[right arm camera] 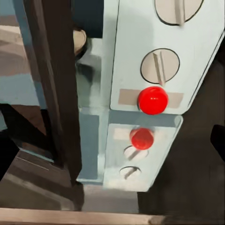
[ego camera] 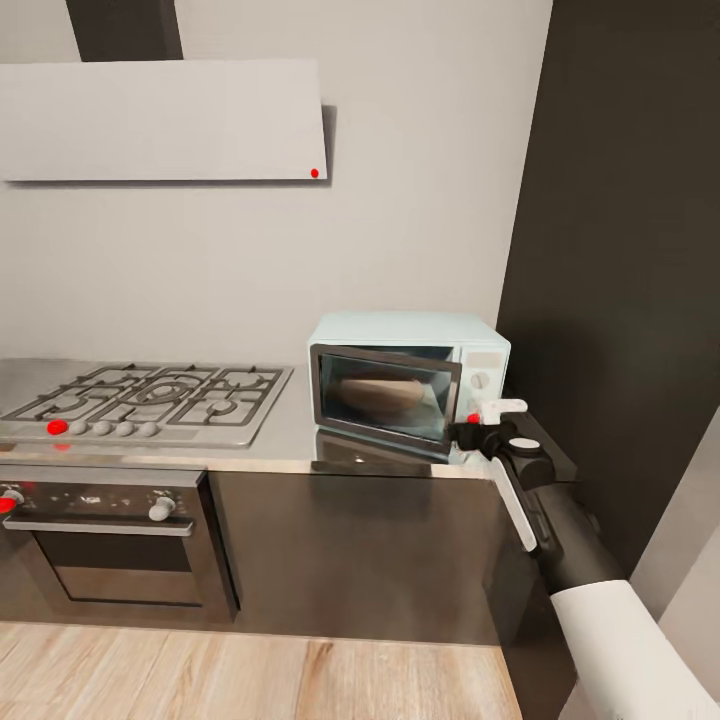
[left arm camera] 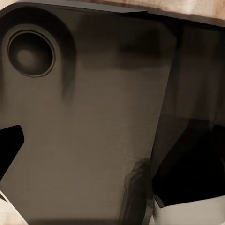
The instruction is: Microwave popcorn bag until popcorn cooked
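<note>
A gas hob [ego camera: 150, 400] with dark grates and a row of grey knobs, one red spot among them, is set into the steel counter [ego camera: 285, 440], and a black built-in oven [ego camera: 105, 535] with a steel handle sits below it; a flat grey hood [ego camera: 160, 120] with a small red dot hangs on the wall above. To the right a tall dark panel [ego camera: 620, 250] closes off the counter's end, and pale wood floor [ego camera: 250, 675] runs along the cabinet fronts. The mint-blue microwave [ego camera: 405, 385] stands at the counter's right end, close beside that dark panel, its dark-framed door looking slightly ajar, with a gap at the control-panel side in the right wrist view. Through the glass a tan, rounded shape shows inside, likely the popcorn bag [ego camera: 380, 397], though it is too blurred to be sure, and no popcorn can be made out. The right pincer [ego camera: 497, 412] is at the microwave's lower right corner, by the two round knobs [right arm camera: 160, 65] and the red indicator light [right arm camera: 153, 100], which mirror in the shiny counter below; whether its fingers are spread or pressed together I cannot tell. The left wrist view shows dark robot body parts up close. No writing can be read anywhere.
</note>
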{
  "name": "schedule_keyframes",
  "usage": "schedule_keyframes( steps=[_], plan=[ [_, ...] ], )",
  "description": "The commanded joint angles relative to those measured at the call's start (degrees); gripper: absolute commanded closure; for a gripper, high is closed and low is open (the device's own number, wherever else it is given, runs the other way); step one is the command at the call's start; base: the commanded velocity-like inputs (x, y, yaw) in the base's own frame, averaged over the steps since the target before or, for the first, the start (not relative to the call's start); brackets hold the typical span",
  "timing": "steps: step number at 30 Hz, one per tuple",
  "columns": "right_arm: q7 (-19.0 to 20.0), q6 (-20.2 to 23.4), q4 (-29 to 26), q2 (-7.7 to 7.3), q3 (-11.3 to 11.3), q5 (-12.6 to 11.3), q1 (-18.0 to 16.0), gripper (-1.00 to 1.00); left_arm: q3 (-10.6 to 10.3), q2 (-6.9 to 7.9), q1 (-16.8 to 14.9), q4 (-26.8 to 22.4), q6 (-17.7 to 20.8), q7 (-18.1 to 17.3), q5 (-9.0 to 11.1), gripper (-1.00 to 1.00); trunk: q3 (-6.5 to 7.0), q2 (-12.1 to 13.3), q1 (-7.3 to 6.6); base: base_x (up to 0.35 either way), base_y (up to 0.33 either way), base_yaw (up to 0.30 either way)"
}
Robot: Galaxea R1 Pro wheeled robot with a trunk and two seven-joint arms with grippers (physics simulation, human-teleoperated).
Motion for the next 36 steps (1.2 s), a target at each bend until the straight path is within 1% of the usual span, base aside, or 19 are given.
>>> schedule_keyframes(
  steps=[1,3,5,8,13,23,25,26,31,36],
  plan=[
    [-0.53,0.26,-0.03,-0.90,0.15,-0.37,-0.04,-1.00,0.00,-0.01,-0.01,-0.02,-0.09,-0.02,0.47,-1.00,-0.06,-0.03,0.00,0.000,0.000,0.000],
    [-0.53,0.55,0.03,-2.22,0.12,-0.37,-0.02,-1.00,0.00,-0.01,-0.01,-0.02,-0.08,-0.02,0.48,-1.00,-0.06,-0.03,0.00,0.000,0.000,0.000],
    [-0.59,1.81,0.01,-3.80,0.12,-0.37,-0.04,-1.00,0.00,-0.01,-0.01,-0.02,-0.11,-0.02,0.48,-1.00,-0.06,-0.03,0.00,0.000,0.000,0.000],
    [-1.04,2.58,-0.01,-4.63,-0.02,-0.30,-0.04,-1.00,0.00,-0.01,-0.01,-0.05,-0.07,-0.02,0.49,-1.00,-0.06,-0.03,0.00,0.000,0.000,0.000],
    [-1.22,2.55,-0.01,-4.59,0.01,-0.28,-0.04,-1.00,0.00,-0.01,-0.01,-0.02,0.00,-0.02,0.49,-1.00,-0.06,-0.03,0.00,0.084,0.000,0.000],
    [-1.30,2.50,-0.01,-4.48,-0.06,-0.26,-0.04,-1.00,0.00,-0.01,-0.01,-0.02,-0.02,-0.02,0.49,-1.00,-0.06,-0.03,0.00,0.294,0.000,0.000],
    [-0.88,2.11,0.65,-5.14,-0.72,-0.11,-0.04,-1.00,0.00,0.11,-0.01,-0.04,-0.06,-0.02,0.58,-1.00,-0.06,-0.03,0.00,0.000,0.000,0.000],
    [-1.07,2.21,0.97,-5.22,-0.93,-0.11,-0.04,-1.00,0.00,0.12,-0.01,-0.03,-0.06,-0.02,0.60,-1.00,-0.06,-0.03,0.00,0.000,0.000,0.000],
    [-2.68,2.61,0.00,-3.59,-0.77,0.25,-0.04,-1.00,0.00,0.16,-0.01,-0.10,-0.06,0.01,0.66,-1.00,-0.06,-0.03,0.00,0.000,0.000,0.000],
    [-4.28,2.62,-0.18,-3.40,-0.76,0.33,-0.04,-1.00,0.00,0.17,-0.01,-0.11,-0.06,-0.02,0.66,-1.00,-0.06,-0.03,0.00,0.000,-0.191,0.000]
  ],
)
